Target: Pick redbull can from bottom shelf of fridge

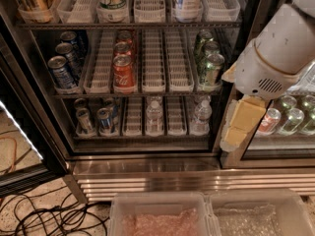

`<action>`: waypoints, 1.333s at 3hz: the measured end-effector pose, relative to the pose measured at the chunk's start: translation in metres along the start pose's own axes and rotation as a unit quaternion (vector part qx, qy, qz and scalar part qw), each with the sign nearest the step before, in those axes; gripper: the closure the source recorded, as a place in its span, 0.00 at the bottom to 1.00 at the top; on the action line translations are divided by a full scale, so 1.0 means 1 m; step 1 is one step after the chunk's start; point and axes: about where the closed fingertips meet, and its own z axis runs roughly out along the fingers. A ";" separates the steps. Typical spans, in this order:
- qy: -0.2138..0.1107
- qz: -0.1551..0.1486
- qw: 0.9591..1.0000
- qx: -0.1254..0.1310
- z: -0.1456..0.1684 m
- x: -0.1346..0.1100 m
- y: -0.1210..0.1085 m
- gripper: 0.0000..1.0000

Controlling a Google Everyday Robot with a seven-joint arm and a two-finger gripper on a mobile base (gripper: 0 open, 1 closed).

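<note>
Gripper [236,134]: spread wide open. Redbull can [105,120] stands upright near the front-left corner of the bottom shelf [147,138], with similar cans beside and behind it. Water bottles [154,114] sit mid-shelf and toward the right end. Gripper hangs off the shelf's right edge, outside the fridge [147,167], well apart from the can.
</note>
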 end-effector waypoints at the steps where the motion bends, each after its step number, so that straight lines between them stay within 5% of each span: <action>1: 0.000 -0.004 1.000 -0.001 0.001 -0.003 0.007 0.00; 3: -0.080 0.016 0.996 -0.042 0.084 -0.075 0.042 0.00; 4: -0.125 0.006 0.989 -0.074 0.125 -0.110 0.050 0.00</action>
